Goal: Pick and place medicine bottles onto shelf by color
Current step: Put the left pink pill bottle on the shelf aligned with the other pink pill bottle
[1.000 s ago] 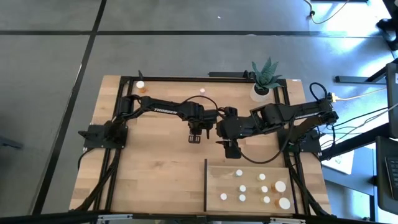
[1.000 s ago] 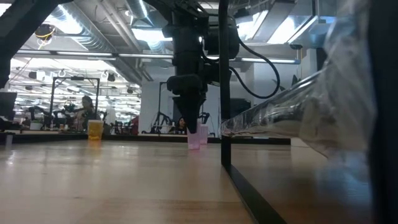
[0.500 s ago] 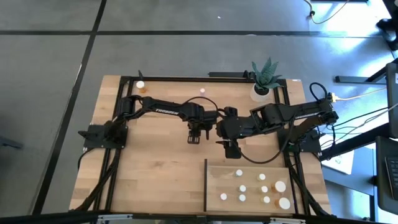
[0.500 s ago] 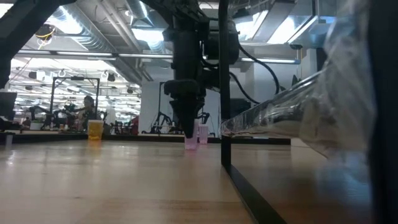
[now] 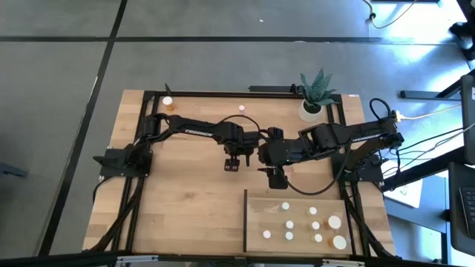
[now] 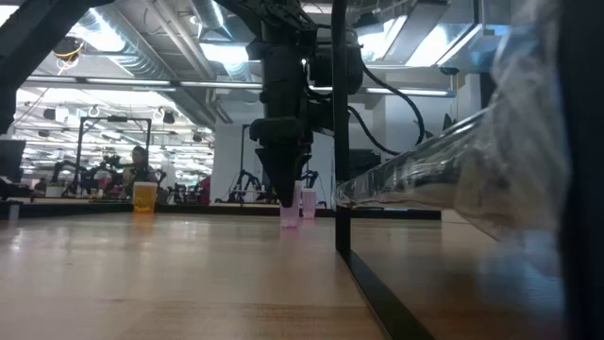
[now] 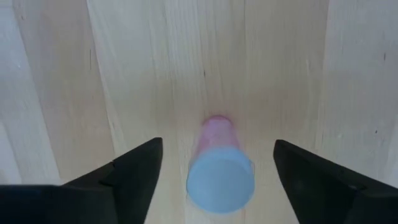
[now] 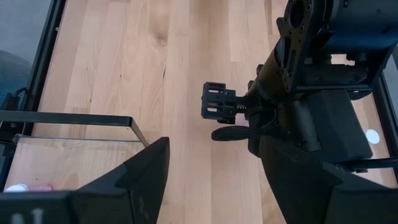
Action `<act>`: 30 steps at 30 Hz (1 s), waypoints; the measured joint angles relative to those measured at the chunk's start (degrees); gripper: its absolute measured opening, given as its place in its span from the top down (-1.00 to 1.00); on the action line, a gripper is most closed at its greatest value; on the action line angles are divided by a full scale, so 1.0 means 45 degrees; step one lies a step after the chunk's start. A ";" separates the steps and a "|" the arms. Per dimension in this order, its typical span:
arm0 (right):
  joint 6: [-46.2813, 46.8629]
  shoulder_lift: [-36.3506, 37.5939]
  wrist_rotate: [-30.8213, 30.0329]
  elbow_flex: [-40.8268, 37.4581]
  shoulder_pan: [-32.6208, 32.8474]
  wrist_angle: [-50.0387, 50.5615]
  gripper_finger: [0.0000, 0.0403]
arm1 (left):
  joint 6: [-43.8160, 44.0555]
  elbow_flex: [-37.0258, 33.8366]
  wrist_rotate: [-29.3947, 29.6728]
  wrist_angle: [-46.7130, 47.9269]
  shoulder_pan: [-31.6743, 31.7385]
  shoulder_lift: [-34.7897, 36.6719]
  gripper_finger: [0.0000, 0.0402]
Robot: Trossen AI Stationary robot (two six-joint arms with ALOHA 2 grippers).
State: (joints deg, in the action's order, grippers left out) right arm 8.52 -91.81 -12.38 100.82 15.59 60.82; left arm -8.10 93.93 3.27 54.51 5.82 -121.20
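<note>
A pink medicine bottle [image 7: 216, 134] with a white cap [image 7: 221, 180] stands upright on the tabletop near its middle. My left gripper [image 5: 232, 166] points straight down over it, open. Its two fingers stand on either side of the bottle with clear gaps and touch nothing. The low view shows the bottle [image 6: 290, 216] on the wood below the fingers. My right gripper [image 5: 273, 178] hangs open and empty just right of it, raised above the table. The shelf [image 5: 261, 211] lies at the near right and holds several white-capped bottles [image 5: 289, 224].
A second pink bottle [image 5: 242, 108] stands at the far edge, and a white-capped orange one [image 5: 172, 107] at the far left corner. A potted plant [image 5: 312, 110] stands at the far right. The shelf's dark upright edge [image 5: 245, 221] faces the bare wood on the left.
My left gripper has opened without moving away, letting go of the pink bottle. The bottle now stands on the table between the spread fingers.
</note>
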 joint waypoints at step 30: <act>-0.0001 0.0000 0.0000 0.0000 0.0000 -0.0079 -0.25 | 0.0068 0.0036 0.1485 0.1060 0.0086 0.3370 -0.60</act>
State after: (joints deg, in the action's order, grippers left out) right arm 8.52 -91.81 -12.38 100.82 15.59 60.46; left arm -7.79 94.09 9.95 59.28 6.21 -106.03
